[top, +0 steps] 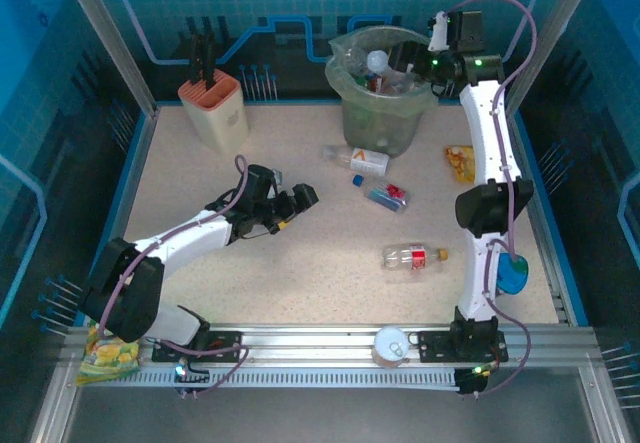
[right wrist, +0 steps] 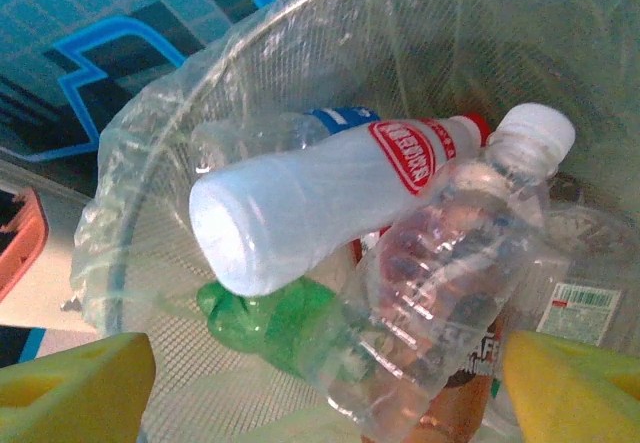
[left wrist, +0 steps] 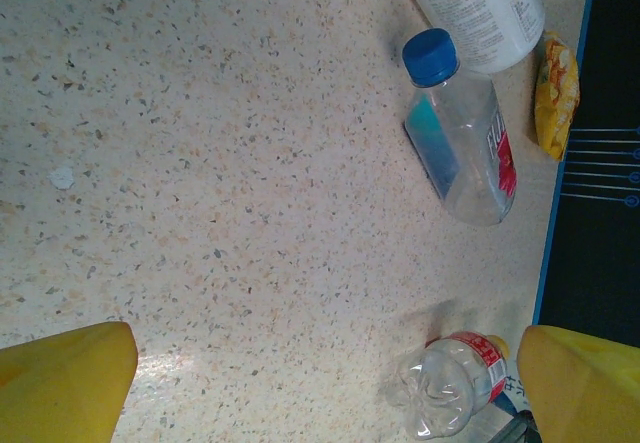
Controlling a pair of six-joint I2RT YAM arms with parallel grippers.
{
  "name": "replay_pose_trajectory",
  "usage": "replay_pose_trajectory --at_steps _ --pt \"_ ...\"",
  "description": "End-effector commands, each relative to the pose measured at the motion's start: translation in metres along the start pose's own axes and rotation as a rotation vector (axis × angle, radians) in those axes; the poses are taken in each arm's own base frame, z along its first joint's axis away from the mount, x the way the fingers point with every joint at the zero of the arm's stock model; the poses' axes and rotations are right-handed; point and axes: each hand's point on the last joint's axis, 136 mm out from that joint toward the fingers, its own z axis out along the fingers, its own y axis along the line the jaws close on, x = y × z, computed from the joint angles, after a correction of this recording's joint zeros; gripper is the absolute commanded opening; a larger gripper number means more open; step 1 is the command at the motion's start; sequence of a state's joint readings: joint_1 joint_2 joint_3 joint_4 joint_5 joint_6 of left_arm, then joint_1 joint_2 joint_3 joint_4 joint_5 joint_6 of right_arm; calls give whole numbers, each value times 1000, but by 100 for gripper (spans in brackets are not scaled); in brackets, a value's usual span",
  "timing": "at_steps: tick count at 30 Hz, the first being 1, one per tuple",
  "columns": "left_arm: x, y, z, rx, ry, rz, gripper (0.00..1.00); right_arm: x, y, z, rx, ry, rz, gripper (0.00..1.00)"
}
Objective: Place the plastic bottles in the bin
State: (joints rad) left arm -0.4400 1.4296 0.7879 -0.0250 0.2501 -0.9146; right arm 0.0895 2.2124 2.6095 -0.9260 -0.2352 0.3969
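My right gripper (top: pixel 432 53) hangs open over the right rim of the bin (top: pixel 352 103), a grey bucket with a greenish liner. Below its fingers (right wrist: pixel 325 388), inside the bin (right wrist: pixel 150 193), lie a white bottle with a red label (right wrist: pixel 320 198), a clear white-capped bottle (right wrist: pixel 450 283) and a green bottle (right wrist: pixel 260 318), all loose. On the table lie a white-labelled bottle (top: pixel 357 159), a blue-capped bottle (top: pixel 385 195) and a crushed red-labelled bottle (top: pixel 415 257). My left gripper (top: pixel 300 201) is open above bare table, left of them (left wrist: pixel 320 393).
A peach knife block (top: pixel 213 108) stands at the back left. One snack bag (top: pixel 460 163) lies right of the bin, another (top: pixel 105 351) by the left arm's base. A blue object (top: pixel 512 275) sits at the right edge and a white round lid (top: pixel 390 346) on the front rail.
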Motion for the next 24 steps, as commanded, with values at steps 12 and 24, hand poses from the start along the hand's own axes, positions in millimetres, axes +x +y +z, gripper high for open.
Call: replay_pose_trajectory --at_steps 12,24 --pt "0 16 14 -28 17 -15 99 82 -13 -121 243 130 -50 100" --pt "-13 11 23 6 46 -13 99 249 -93 -205 723 351 324 100"
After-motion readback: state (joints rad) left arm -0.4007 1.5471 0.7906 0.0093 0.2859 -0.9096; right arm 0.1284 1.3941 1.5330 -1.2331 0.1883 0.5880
